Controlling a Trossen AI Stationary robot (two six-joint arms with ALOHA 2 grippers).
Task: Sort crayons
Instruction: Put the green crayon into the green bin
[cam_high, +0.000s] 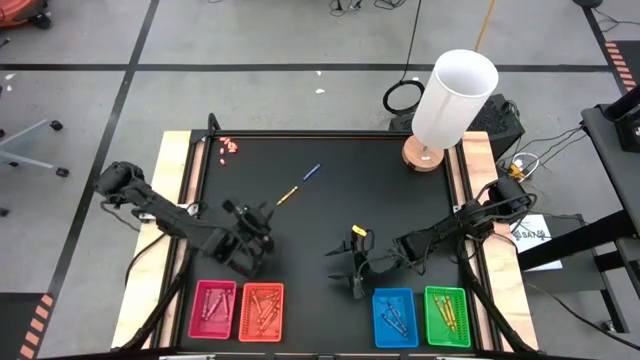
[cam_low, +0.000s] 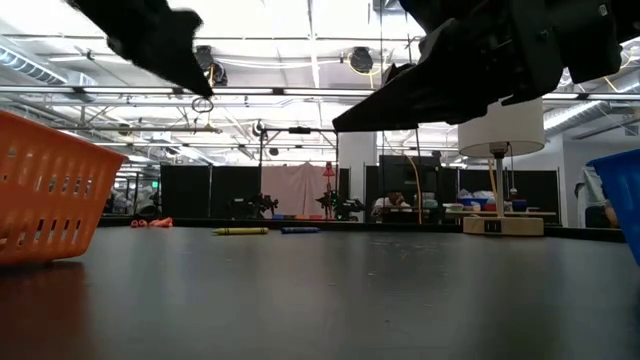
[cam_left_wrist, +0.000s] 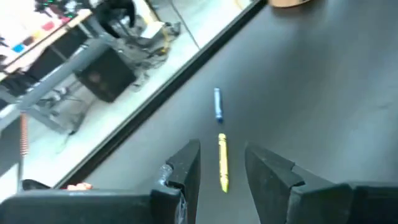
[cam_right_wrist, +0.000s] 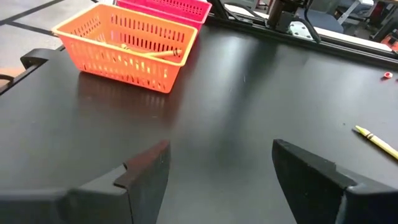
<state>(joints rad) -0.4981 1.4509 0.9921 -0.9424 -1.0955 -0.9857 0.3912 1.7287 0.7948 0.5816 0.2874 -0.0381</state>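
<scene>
A yellow crayon (cam_high: 288, 195) and a blue crayon (cam_high: 313, 172) lie flat, end to end, on the black table mat, left of its middle. My left gripper (cam_high: 262, 222) hovers open just short of the yellow crayon's near end. In the left wrist view the yellow crayon (cam_left_wrist: 222, 163) shows beyond the gap between the fingers, with the blue crayon (cam_left_wrist: 217, 103) farther on. My right gripper (cam_high: 343, 280) hangs open over bare mat near the front, left of the blue tray (cam_high: 395, 317). Several more crayons lie in the trays.
Four trays line the front edge: pink (cam_high: 213, 308), orange (cam_high: 262, 310), blue, and green (cam_high: 447, 316). A lamp with a white shade (cam_high: 450, 100) stands at the far right corner. Small pink-red bits (cam_high: 230, 147) lie at the far left corner.
</scene>
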